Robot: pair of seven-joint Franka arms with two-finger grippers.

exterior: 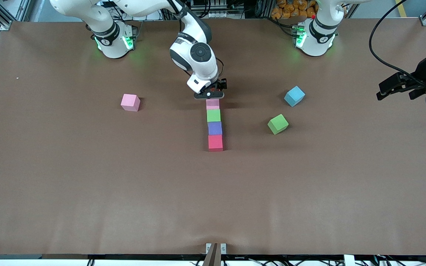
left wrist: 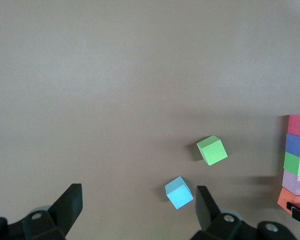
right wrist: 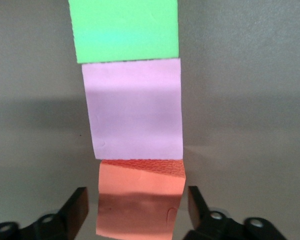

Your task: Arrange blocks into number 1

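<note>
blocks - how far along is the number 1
Done: a straight column of red, purple, green and pink blocks. In hand: the right gripper stands open around an orange block at the column's robot end, seemingly just placed. Left: a loose pink block, green block and blue block, perhaps for the 1's flag or base. The left gripper waits open.
</note>
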